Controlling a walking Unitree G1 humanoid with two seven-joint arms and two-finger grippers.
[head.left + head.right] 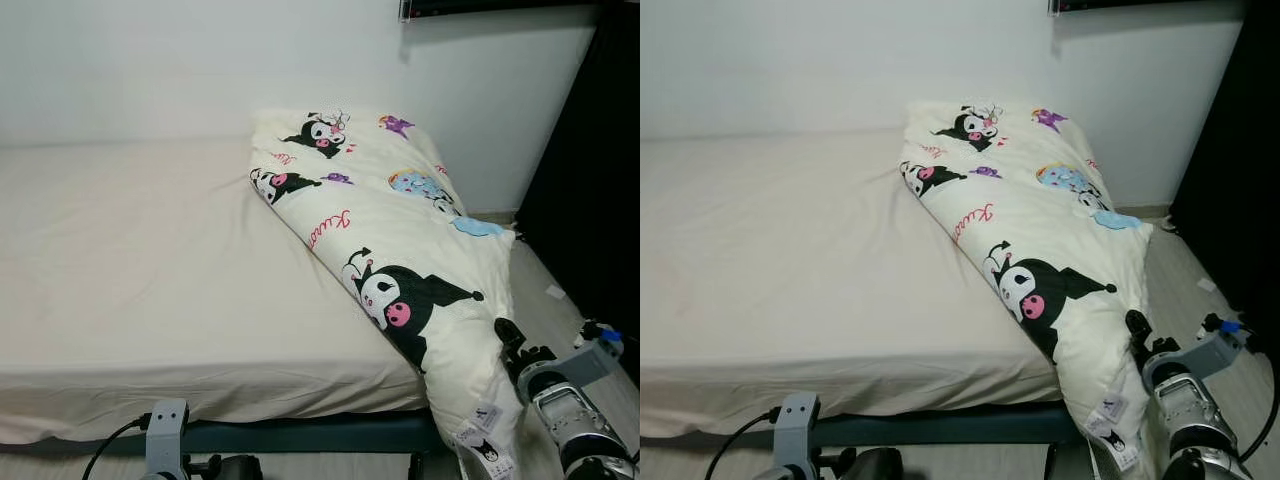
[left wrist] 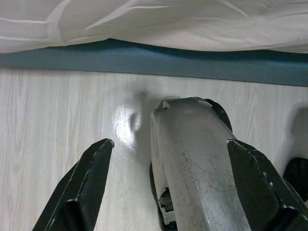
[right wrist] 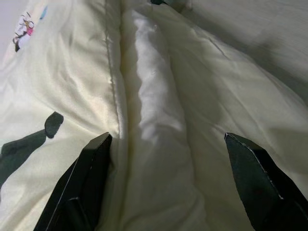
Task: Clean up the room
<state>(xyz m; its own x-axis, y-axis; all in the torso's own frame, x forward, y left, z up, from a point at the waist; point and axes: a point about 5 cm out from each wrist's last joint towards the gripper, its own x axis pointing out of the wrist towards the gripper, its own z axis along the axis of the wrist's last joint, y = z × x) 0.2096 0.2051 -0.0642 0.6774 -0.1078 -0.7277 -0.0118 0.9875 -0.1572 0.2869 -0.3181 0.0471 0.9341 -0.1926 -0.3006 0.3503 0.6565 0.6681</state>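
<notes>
Bed with a plain cream fitted sheet spans the left and middle. Along its right edge lies the bunched cream quilt printed with black cartoon figures, its near end drooping to the floor. The right gripper, fingers spread, presses against a fold and should bite deep before closing. The left gripper hangs released over the pale wood floor.

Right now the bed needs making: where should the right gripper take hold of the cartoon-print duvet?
Probably the hanging edge of the duvet at the bed's right side, approached from its outer side. The right gripper is open with a folded ridge of fabric between its fingers, thin enough to pinch.
</notes>
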